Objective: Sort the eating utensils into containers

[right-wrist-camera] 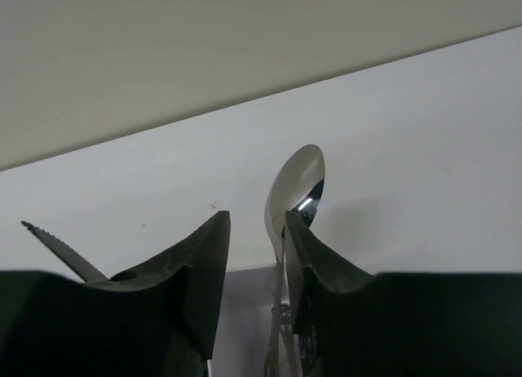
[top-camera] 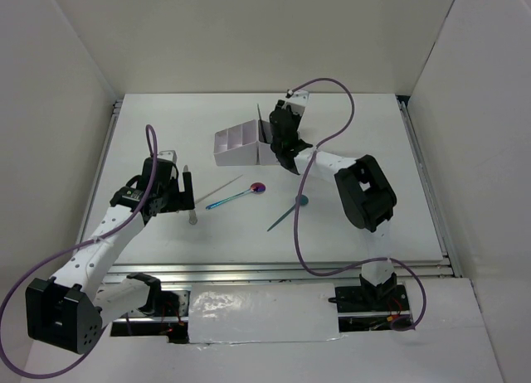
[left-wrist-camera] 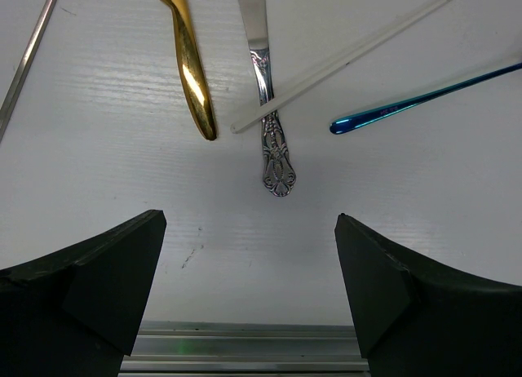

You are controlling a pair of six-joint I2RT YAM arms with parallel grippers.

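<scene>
**Sorting begun, most cutlery still on the table**

Top view: the right gripper (top-camera: 286, 143) sits at the end of the white organizer (top-camera: 236, 157); the iridescent spoon (top-camera: 259, 186) and teal spoon (top-camera: 301, 201) lie loose nearby, so I judge most of the job left; the compartments' contents are hidden.

Left wrist: the left gripper (left-wrist-camera: 249, 295) gapes wide and empty near the gold handle (left-wrist-camera: 192, 67), silver handle (left-wrist-camera: 276, 148) and thin stick (left-wrist-camera: 342, 59), all cut off.

Right wrist: the jaws are narrowly parted; a silver spoon (right-wrist-camera: 295, 185) leans on one finger, seemingly unclamped; a black knife (right-wrist-camera: 53, 246) is half hidden.
</scene>
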